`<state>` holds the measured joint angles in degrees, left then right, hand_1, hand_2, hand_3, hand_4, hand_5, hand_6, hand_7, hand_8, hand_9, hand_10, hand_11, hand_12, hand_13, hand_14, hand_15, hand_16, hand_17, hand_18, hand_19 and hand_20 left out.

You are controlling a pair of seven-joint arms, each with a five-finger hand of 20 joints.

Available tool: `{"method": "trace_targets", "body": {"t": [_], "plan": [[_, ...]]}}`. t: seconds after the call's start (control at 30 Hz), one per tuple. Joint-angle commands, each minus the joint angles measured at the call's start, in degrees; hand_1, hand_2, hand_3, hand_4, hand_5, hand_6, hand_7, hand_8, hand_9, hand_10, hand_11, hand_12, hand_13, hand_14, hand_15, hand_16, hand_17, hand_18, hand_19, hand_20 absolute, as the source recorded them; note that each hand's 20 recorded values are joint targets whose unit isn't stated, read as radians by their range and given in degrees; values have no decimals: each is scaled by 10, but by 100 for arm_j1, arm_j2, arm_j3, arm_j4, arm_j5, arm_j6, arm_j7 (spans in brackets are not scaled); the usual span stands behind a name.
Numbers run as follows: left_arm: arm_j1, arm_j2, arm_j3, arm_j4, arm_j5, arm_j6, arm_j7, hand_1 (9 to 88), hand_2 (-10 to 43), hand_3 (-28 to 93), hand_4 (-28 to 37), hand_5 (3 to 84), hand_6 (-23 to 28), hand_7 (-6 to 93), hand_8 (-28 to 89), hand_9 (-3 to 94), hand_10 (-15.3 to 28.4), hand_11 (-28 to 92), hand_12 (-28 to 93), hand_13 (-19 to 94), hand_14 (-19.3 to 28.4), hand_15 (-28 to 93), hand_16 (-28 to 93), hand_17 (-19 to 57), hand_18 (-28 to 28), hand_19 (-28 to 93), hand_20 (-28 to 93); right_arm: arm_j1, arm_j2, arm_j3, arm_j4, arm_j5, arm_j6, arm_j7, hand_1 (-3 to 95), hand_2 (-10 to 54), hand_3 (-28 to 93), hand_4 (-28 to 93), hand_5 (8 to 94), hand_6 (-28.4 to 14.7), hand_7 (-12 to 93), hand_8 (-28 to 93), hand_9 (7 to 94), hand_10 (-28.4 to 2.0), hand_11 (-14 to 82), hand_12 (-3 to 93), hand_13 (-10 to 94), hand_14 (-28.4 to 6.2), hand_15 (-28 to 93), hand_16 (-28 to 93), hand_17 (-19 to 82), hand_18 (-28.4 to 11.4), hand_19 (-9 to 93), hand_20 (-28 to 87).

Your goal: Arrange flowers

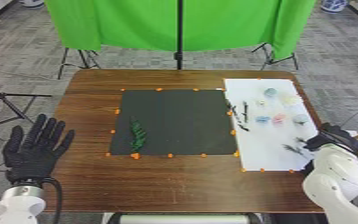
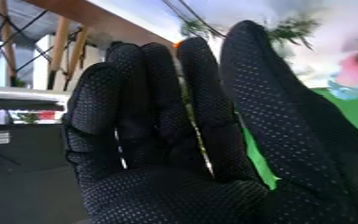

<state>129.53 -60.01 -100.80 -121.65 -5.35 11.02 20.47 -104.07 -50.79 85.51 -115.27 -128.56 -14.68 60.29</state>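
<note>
Resting left hand (image 1: 31, 157) at table's (image 1: 167, 192) left edge, fingers spread, empty. Having right hand (image 1: 328, 140) beside white sheet (image 1: 257, 159), fingers partly curled, pinching nothing, likely for picking. Green sprig (image 1: 137, 136) is lying on dark mat (image 1: 184, 117), probably starting arrangement; flowers (image 1: 278, 119) are lying on sheet, presumably as stock.

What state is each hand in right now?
Left hand: open, fingers straight and spread, holding nothing.
Right hand: open, fingers relaxed, nothing seen in its grasp.

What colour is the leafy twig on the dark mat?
The twig is green, clearest in the head view.
</note>
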Motion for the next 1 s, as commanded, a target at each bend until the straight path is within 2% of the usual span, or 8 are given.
{"method": "trace_targets", "body": {"t": [0.03, 0.2, 0.43, 0.7, 0.8, 0.87, 0.93, 1.0], "plan": [[81, -58, 47, -7, -46, 54, -56, 265, 157, 719, -283, 445, 68, 196, -104, 390, 152, 263, 139, 296, 151, 414, -53, -54, 148, 380, 175, -129, -57, -43, 158, -15, 329, 17, 628, -95, 595, -282, 704, -50, 248, 176, 638, -188, 341, 425, 496, -211, 659, 286, 288, -276, 834, 380], [121, -66, 46, -12, -63, 60, -63, 263, 157, 721, -283, 446, 69, 196, -105, 390, 152, 264, 138, 296, 151, 415, -55, -54, 149, 382, 175, -163, -42, -87, 135, -75, 618, -50, 639, -95, 626, -280, 754, -23, 316, 219, 708, -163, 287, 528, 539, -179, 623, 417, 308, -268, 841, 382], [136, -72, 85, -22, -72, 51, -67, 262, 159, 721, -283, 446, 70, 194, -105, 391, 152, 264, 138, 297, 152, 417, -56, -55, 149, 383, 174, -78, 37, -102, -94, -140, 1058, -66, 630, -95, 656, -270, 758, -18, 330, 232, 724, -156, 299, 559, 551, -175, 633, 452, 325, -267, 860, 391], [104, -33, 92, -6, -72, 74, -85, 261, 160, 720, -283, 446, 70, 194, -104, 392, 153, 264, 138, 296, 152, 417, -57, -55, 149, 384, 173, 90, 152, -12, -829, 381, 1293, -105, 621, -95, 665, -257, 745, -25, 351, 231, 723, -148, 324, 560, 572, -165, 643, 457, 348, -269, 882, 394], [46, 1, 108, 23, -35, 38, -126, 266, 158, 723, -283, 446, 70, 194, -104, 392, 152, 265, 138, 296, 152, 418, -57, -55, 149, 384, 173, 153, 132, -176, -1021, 296, 1456, -242, 617, -95, 668, -249, 736, -26, 361, 229, 730, -143, 325, 558, 585, -160, 643, 459, 358, -268, 889, 392], [25, -21, 130, 38, -53, 71, -163, 267, 158, 723, -283, 445, 70, 194, -104, 391, 152, 266, 139, 296, 151, 418, -57, -55, 149, 385, 173, 241, 77, -307, -1126, 369, 1491, -297, 612, -95, 668, -240, 731, -27, 369, 225, 744, -132, 330, 563, 604, -158, 652, 469, 370, -268, 902, 395], [9, -17, 149, 51, -72, 78, -183, 267, 157, 722, -283, 444, 70, 194, -104, 391, 152, 265, 138, 296, 152, 418, -57, -55, 149, 385, 173, 451, -16, -528, -1137, 469, 1526, -378, 610, -95, 667, -234, 728, -27, 373, 222, 755, -128, 339, 571, 619, -155, 663, 484, 381, -266, 914, 400], [37, 13, 142, 45, -37, 54, -195, 267, 156, 723, -283, 444, 70, 194, -104, 391, 152, 264, 138, 296, 151, 418, -57, -55, 149, 385, 173, 713, -101, -835, -1059, 473, 1547, -485, 608, -95, 667, -229, 727, -27, 375, 220, 766, -125, 347, 575, 636, -155, 668, 487, 390, -267, 921, 402]]}}
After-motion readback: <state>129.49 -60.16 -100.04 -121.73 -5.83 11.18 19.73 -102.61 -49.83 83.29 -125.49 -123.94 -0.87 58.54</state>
